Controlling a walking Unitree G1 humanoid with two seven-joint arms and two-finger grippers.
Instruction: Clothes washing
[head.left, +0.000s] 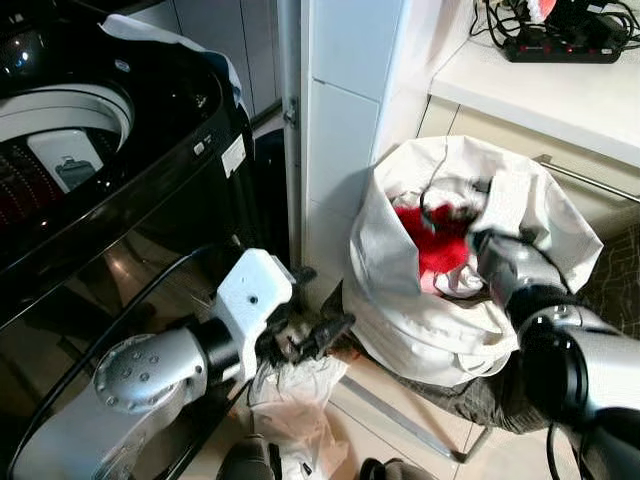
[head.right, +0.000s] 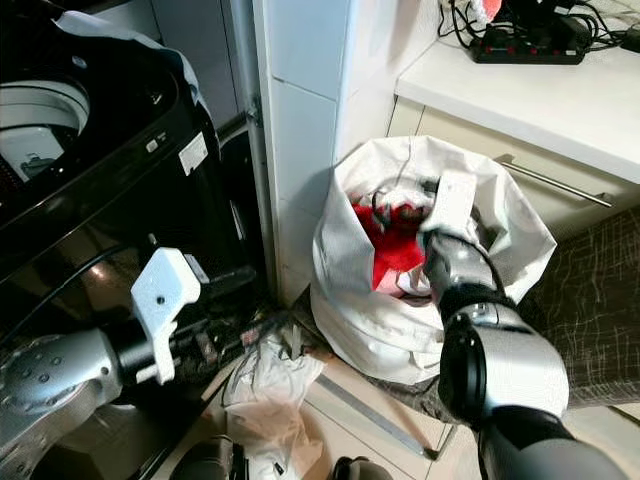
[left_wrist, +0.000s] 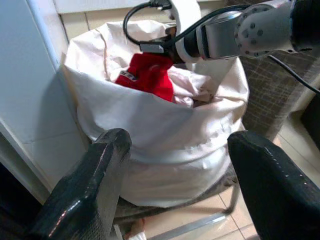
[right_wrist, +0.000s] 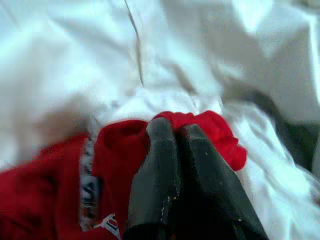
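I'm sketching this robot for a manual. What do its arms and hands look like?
Both arms are silver metal with rounded, screw-dotted joints and black collars. The left hand sits behind a white, blocky wrist housing, with a black cable along the arm. The right hand has a similar white block. Each has two thick, glossy black fingers.

A home laundry corner. At ten o'clock stands a black top-loading washer (head.left: 110, 150), lid up, its drum (head.left: 60, 130) open to view. Beside it runs a white tiled wall (head.left: 345, 120). At three o'clock a white laundry bag (head.left: 450, 300) sits on a low seat, stuffed with clothes, a red garment (head.left: 432, 240) on top. At one o'clock a pale counter (head.left: 540, 90) carries a black power strip (head.left: 560, 45) with cables, over a drawer with a metal handle (head.left: 585, 175). Crumpled clothes (head.left: 300, 400) lie on the tiled floor (head.left: 400, 420) at six o'clock.
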